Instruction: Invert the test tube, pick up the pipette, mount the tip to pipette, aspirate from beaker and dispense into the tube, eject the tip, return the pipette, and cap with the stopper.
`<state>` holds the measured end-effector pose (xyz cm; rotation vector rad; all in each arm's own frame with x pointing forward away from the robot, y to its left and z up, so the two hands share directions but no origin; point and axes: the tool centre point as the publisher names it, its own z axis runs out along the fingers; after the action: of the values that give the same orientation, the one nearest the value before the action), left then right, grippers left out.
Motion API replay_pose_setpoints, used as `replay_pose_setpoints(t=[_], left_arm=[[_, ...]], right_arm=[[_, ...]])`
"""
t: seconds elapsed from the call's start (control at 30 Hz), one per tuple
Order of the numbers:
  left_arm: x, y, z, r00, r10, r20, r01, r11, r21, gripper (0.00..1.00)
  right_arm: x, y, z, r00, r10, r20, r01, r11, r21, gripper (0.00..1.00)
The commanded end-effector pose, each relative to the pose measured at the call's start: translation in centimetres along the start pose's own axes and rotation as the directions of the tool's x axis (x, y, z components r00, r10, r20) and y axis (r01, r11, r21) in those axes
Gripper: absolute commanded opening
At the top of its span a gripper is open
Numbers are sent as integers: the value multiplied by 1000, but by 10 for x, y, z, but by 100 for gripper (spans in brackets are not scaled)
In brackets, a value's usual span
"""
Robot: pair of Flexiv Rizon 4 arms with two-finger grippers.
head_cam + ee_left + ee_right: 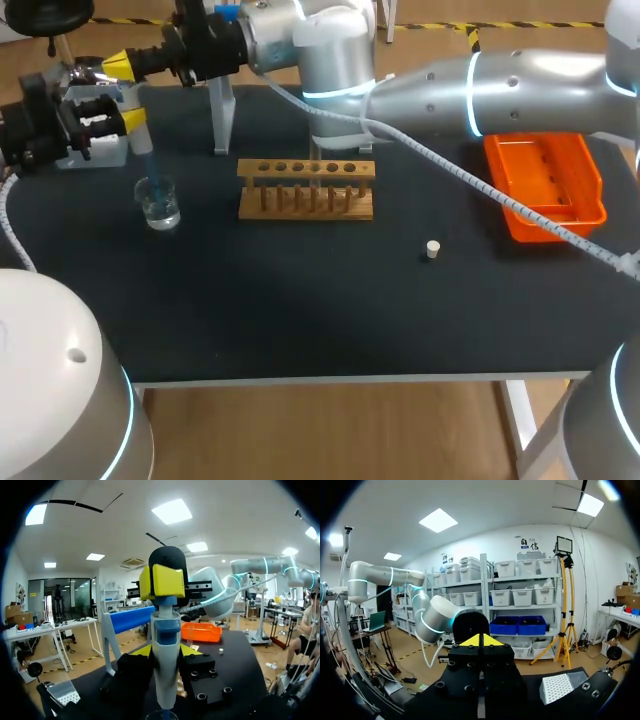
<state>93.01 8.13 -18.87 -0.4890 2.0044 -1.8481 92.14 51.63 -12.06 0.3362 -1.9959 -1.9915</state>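
Left gripper [133, 120]: we see it clamped on the pipette [165, 665], far left.
Pipette: upright, lower end at the beaker's mouth.
Beaker [159, 204]: holds clear liquid.
Right gripper [480, 640]: its 2 fingers pressed together, at the pipette's top.
Rack [306, 189]: mid-table.
Stopper [432, 249]: alone, right of the rack.

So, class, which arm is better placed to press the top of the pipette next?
Right, probably: the right gripper sits shut at the pipette top, while the left gripper holds it over the beaker.
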Motion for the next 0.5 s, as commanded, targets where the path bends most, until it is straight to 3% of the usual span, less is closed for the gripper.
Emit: replay_pose_setpoints(t=[0.03,0.1,0.13,0.17,0.2,0.5], left_arm=[[0,-3,1,1000,-1,2,1,1000,-3,0],[0,-3,1,1000,-1,2,1,1000,-3,0],[0,-3,1,1000,-1,2,1,1000,-3,0],[0,-3,1,1000,-1,2,1,1000,-3,0],[0,-3,1,1000,-1,2,1,1000,-3,0],[0,-3,1,1000,-1,2,1,1000,-3,0]], right_arm=[[3,16,-4,1000,-20,-3,20,1000,15,0],[5,24,-6,1000,-26,-2,26,1000,17,5],[7,27,-8,999,-32,-2,32,999,20,35],[8,31,-10,999,-37,-1,37,999,23,87],[10,34,-13,999,-42,0,42,999,27,100],[31,51,-65,997,-66,39,62,995,79,100]])
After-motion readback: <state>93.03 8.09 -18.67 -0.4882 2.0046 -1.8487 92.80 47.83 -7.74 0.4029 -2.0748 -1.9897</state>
